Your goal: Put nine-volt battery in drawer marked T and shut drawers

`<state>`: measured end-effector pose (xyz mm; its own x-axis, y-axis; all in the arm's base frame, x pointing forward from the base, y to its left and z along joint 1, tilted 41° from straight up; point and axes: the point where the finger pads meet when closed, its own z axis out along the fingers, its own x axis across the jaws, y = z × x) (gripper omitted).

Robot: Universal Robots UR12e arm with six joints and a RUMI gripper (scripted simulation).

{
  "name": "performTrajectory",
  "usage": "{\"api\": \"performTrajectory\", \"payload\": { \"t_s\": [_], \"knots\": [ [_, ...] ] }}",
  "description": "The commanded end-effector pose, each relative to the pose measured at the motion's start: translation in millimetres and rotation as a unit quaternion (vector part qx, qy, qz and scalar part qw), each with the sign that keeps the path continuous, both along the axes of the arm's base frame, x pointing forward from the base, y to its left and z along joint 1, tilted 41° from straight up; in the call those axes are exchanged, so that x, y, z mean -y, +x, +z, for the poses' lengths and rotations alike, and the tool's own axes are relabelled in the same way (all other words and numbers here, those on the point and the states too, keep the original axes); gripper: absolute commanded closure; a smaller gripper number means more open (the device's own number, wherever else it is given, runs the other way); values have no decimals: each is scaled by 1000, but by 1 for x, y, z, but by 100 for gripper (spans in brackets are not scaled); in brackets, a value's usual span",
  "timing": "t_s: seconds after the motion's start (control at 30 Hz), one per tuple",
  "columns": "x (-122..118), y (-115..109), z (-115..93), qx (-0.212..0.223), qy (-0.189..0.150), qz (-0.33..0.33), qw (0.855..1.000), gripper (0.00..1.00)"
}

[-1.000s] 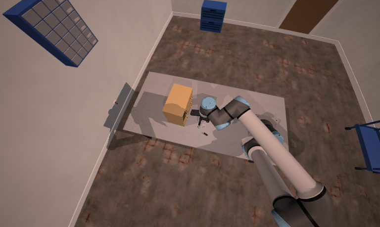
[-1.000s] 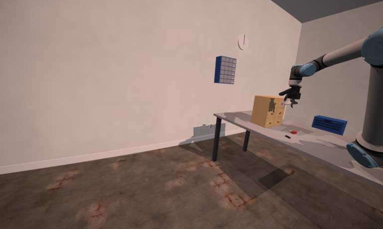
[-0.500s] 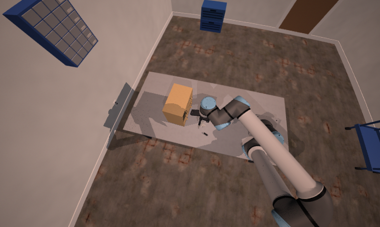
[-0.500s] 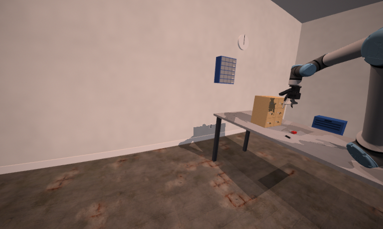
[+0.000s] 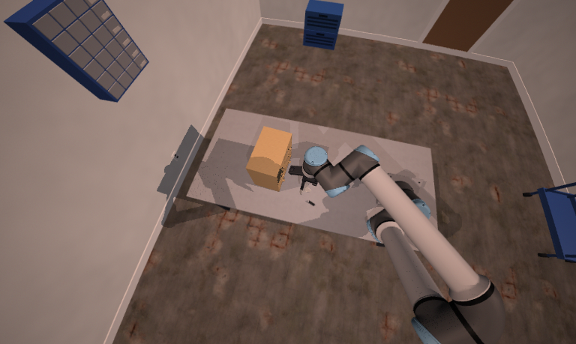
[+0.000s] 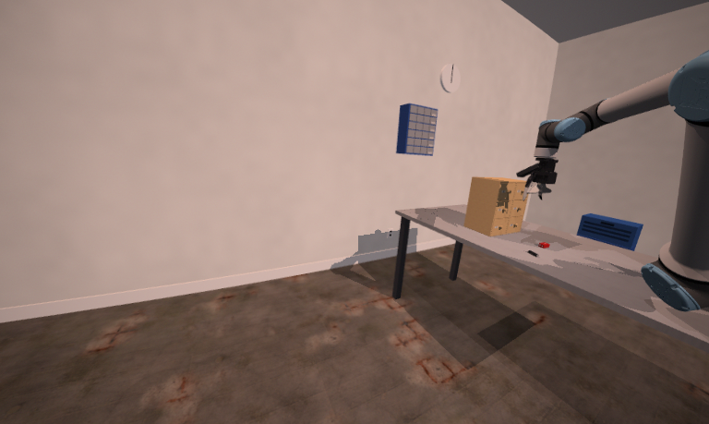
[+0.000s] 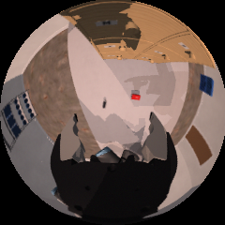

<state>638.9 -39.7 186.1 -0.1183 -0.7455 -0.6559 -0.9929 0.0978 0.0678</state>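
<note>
The tan wooden chest [image 5: 270,157] stands upright on the grey table [image 5: 344,192], also in the side view [image 6: 494,205] and at the top of the wrist view [image 7: 136,33]. Its drawers look shut, and their marks are too small to read. My gripper [image 5: 304,187] [image 6: 538,192] hangs open and empty above the table, just in front of the chest's drawer face. In the wrist view, below the fingers, a small red block [image 7: 136,97] and a small dark slender thing [image 7: 104,103] lie on the table. They also show in the side view [image 6: 544,244] [image 6: 532,253]. I cannot tell which one is the battery.
The table's front edge runs close to the dark thing [image 5: 310,202]. My arm's base [image 6: 679,252] stands on the table's right end. A blue cabinet [image 5: 323,24] sits on the floor by the far wall, and a blue bin rack [image 5: 80,34] hangs on the left wall.
</note>
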Motion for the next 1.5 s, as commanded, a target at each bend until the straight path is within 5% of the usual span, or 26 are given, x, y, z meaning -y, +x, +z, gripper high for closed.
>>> {"api": "performTrajectory", "payload": {
  "t_s": [0.0,0.43,0.83,1.07,1.33,1.4,1.47],
  "knots": [
    [1,0,0,-9,0,-11,1000,0],
    [4,-1,-3,-60,1,-70,996,0],
    [9,-5,-7,-143,3,-164,976,0],
    [13,-9,-11,-218,4,-250,944,0],
    [18,-15,-15,-314,6,-359,879,0],
    [18,-15,-15,-314,6,-359,879,0],
    [19,-17,-16,-338,7,-387,858,0]
  ]
}}
